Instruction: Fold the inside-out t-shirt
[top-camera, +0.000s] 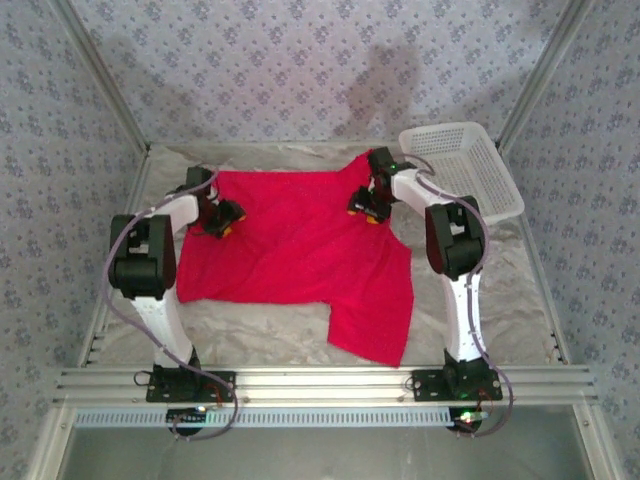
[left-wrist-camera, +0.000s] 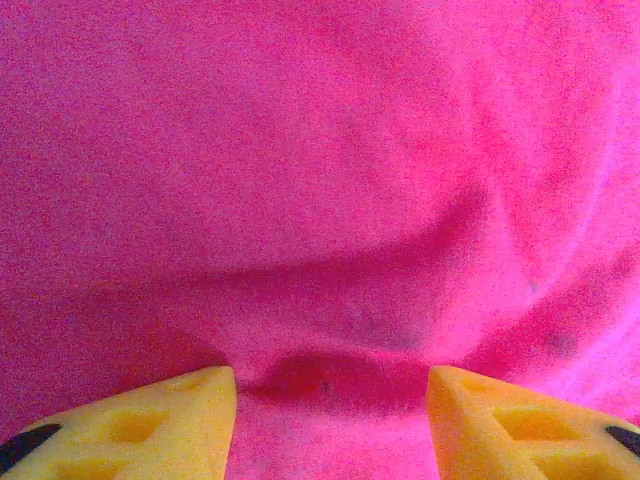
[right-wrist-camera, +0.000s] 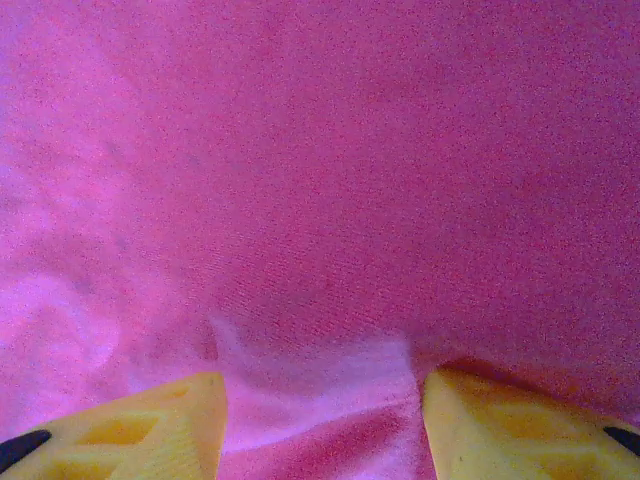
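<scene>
Left gripper (left-wrist-camera: 330, 425) and right gripper (right-wrist-camera: 322, 425) were seen spread open, low on the inside-out t-shirt (top-camera: 300, 250). A full fold of cloth was judged to be needed between the jaws before closing.

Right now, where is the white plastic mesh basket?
In the top view, the white plastic mesh basket sits at the table's far right corner, just right of the right gripper.

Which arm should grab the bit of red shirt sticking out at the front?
Probably the right arm. The flap of the t-shirt lies on its side, beside its base; the left gripper sits across the cloth, farther off.
</scene>
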